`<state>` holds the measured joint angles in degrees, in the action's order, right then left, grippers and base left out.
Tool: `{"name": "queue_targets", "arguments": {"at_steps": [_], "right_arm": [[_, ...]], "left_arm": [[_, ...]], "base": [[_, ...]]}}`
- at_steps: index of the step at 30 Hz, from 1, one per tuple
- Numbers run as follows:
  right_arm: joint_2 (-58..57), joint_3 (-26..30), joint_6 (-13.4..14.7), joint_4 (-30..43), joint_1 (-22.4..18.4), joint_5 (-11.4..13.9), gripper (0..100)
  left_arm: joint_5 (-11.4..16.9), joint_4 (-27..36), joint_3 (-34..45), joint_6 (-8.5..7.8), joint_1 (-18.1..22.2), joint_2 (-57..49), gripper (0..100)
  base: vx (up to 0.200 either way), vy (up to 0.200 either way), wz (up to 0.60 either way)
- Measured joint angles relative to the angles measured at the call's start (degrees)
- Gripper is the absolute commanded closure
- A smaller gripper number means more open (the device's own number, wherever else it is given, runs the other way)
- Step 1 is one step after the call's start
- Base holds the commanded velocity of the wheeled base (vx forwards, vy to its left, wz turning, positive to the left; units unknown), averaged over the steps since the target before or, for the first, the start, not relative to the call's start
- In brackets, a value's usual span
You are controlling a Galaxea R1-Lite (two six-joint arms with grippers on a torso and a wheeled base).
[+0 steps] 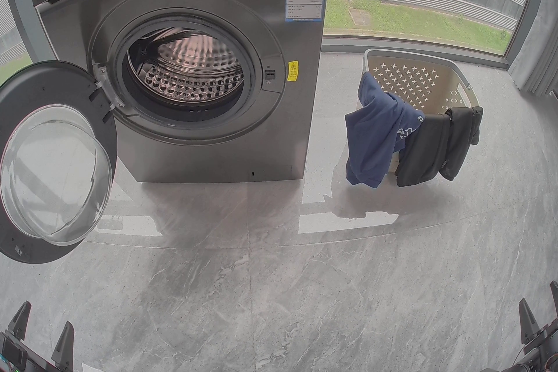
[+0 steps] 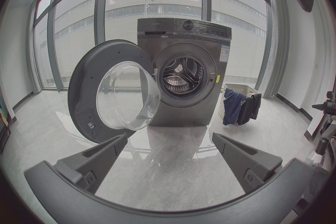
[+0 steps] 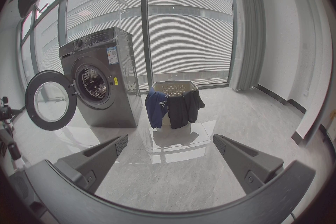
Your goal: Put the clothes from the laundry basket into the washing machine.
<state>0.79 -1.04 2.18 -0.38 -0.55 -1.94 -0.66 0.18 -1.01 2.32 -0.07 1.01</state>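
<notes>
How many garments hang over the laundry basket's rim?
3, it seems: a blue shirt nearest the washing machine, a black garment beside it, a second black garment at the far end. The black pair may be one piece; more may hide inside.

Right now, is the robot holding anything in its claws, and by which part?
Nothing. The left gripper and right gripper are both open and empty above the floor; the blue shirt and black garment hang over the basket rim.
</notes>
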Motion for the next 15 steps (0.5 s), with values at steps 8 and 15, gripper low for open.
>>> {"name": "queue_targets", "arguments": {"at_steps": [8, 15], "right_arm": [[0.8, 0.0, -2.6, 0.2, -0.2, 2.2, 0], [0.2, 0.0, -2.6, 0.2, 0.2, 2.6, 0]], "left_arm": [[0.0, 0.0, 0.0, -0.05, 0.0, 0.0, 0], [0.0, 0.0, 0.0, -0.11, 0.0, 0.0, 0]], "base": [[0.000, -0.125, 0.00], [0.000, -0.200, 0.00]]}}
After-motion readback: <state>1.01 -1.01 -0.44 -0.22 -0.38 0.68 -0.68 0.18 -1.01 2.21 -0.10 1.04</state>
